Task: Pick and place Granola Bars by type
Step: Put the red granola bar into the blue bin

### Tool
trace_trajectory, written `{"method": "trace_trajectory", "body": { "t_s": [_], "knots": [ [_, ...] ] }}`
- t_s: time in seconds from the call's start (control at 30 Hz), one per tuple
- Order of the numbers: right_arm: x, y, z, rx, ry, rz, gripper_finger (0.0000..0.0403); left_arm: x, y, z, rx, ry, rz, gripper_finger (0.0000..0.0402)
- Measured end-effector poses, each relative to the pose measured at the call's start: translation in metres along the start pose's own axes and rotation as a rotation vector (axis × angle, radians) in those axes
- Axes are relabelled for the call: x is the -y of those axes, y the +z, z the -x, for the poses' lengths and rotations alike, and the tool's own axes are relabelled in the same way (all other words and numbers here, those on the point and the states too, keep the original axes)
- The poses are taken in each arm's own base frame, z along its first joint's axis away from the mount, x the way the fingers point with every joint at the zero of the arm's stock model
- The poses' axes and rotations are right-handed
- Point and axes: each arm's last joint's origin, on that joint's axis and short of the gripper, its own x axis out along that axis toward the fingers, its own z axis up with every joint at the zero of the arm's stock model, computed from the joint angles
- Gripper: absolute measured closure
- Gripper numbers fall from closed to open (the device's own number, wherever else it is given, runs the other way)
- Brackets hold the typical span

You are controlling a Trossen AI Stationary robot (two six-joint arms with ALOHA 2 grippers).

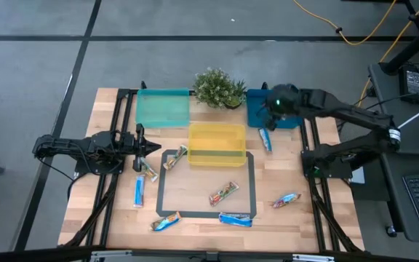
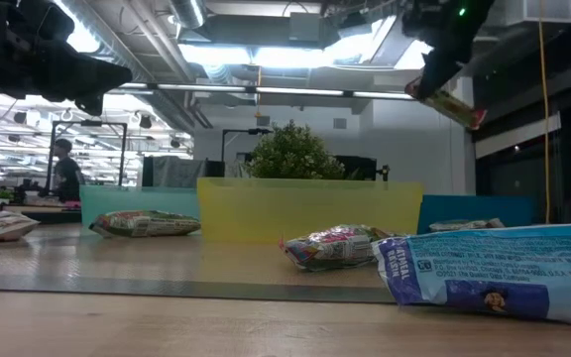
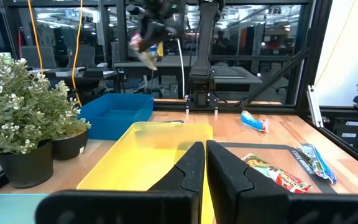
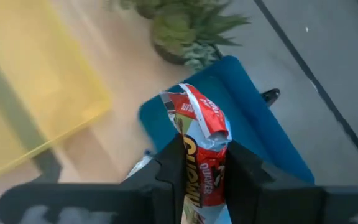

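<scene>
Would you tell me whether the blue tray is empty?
Cannot tell: the right gripper with its bar hides part of the blue tray.

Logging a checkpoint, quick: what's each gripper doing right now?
Left gripper: shut, empty, beside the yellow tray.
Right gripper: shut on a red-print bar, above the blue tray.

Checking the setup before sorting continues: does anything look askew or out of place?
Nothing damaged. One blue bar lies on the table beside the blue tray, not in it. The right gripper holds a red-printed bar above that tray.
</scene>
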Motion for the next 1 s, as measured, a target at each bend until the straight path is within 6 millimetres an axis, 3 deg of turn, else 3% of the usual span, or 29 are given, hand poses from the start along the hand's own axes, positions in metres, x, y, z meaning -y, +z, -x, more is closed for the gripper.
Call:
{"method": "trace_trajectory", "body": {
  "t_s": [0.2, 0.43, 0.8, 1.0],
  "knots": [
    [0.035, 0.011, -0.036, -0.049, -0.008, -0.062, 0.0316, 0.000, 0.000, 0.000, 0.000, 0.000, 0.000, 0.0393],
    [0.057, 0.011, -0.084, -0.185, 0.009, -0.095, 0.0315, 0.000, 0.000, 0.000, 0.000, 0.000, 0.000, 0.0393],
    [0.063, 0.003, -0.144, -0.370, 0.019, -0.084, 0.0315, 0.000, 0.000, 0.000, 0.000, 0.000, 0.000, 0.0393],
    [0.062, 0.000, -0.165, -0.421, 0.031, -0.051, 0.0306, 0.000, 0.000, 0.000, 0.000, 0.000, 0.000, 0.0390]
  ]
}}
